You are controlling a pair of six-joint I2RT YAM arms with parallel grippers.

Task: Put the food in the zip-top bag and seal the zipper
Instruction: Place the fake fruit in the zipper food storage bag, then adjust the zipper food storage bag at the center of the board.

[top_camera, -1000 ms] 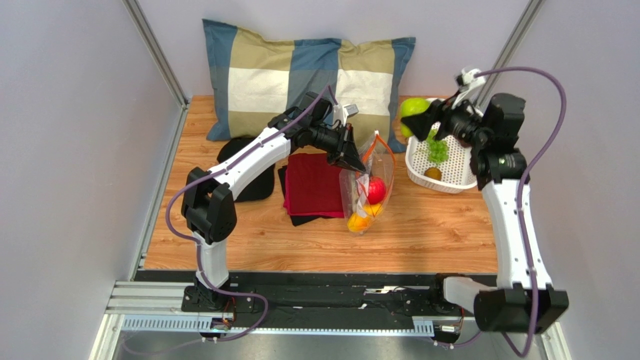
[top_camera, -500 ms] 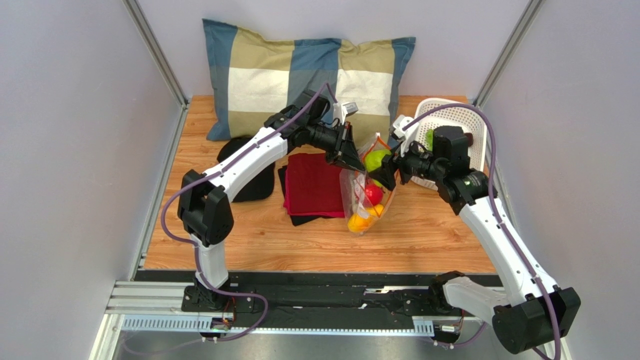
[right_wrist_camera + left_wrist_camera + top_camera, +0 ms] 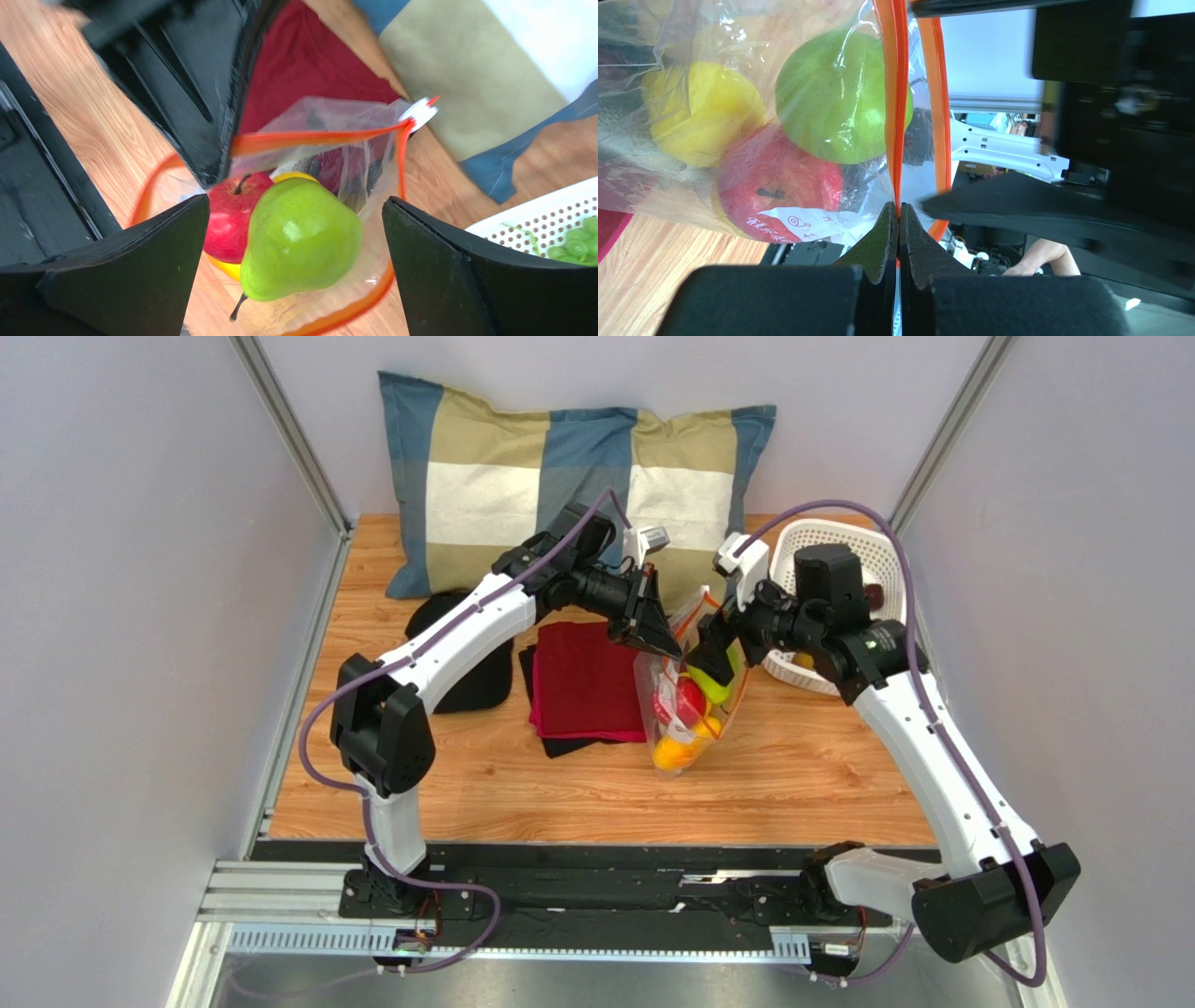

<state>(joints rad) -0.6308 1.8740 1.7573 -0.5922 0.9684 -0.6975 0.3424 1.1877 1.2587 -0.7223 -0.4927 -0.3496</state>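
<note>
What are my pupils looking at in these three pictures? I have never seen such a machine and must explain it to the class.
The machine is two white robot arms bolted at the near edge of a wooden table, each ending in a two-finger gripper. One picture looks down from above. The other two come from a camera on each wrist.

On the table lie a checked pillow, a red cloth, a white basket holding grapes, and a clear bag.

The left gripper is pinched shut on the bag's orange zipper, holding the mouth up. The right gripper stands open over that mouth. A green pear lies between its fingers, touching neither, inside the bag's rim above a red apple and yellow pieces.
</note>
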